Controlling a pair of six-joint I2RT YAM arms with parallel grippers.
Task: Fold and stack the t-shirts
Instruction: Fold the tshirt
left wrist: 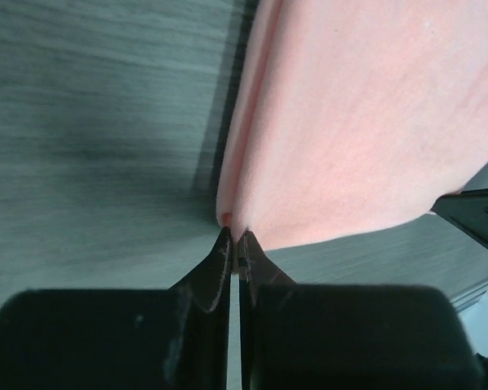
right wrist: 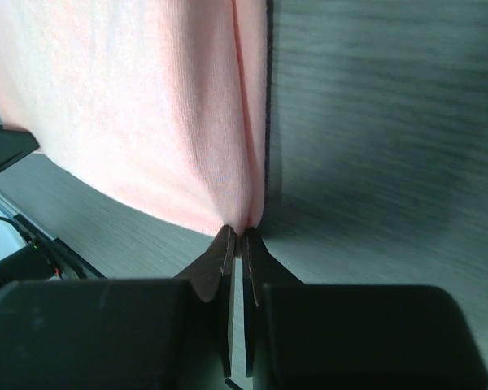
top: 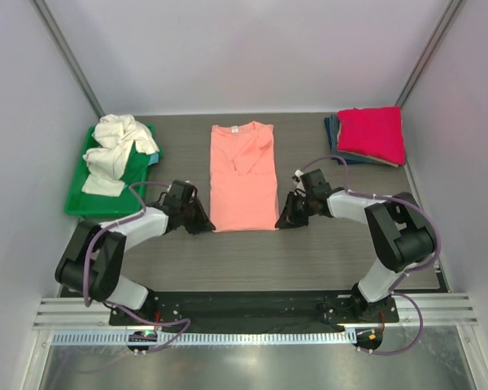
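Observation:
The salmon-pink t-shirt [top: 242, 175] lies flat in a long narrow fold at the table's middle, collar at the far end. My left gripper [top: 205, 224] is shut on its near left corner; the left wrist view shows the cloth [left wrist: 350, 130] pinched between the tips of that gripper [left wrist: 235, 240]. My right gripper [top: 283, 221] is shut on the near right corner, where the shirt [right wrist: 146, 106] bunches into the closed tips of the gripper [right wrist: 237, 236]. A cream-white t-shirt [top: 118, 146] lies crumpled at the left. A folded magenta-red t-shirt [top: 372, 132] tops dark blue ones [top: 335, 130] at the far right.
A flat green tray [top: 85, 199] holds the cream-white shirt at the far left. White walls close in the table on three sides. The arm bases stand on a black plate [top: 244, 305] at the near edge.

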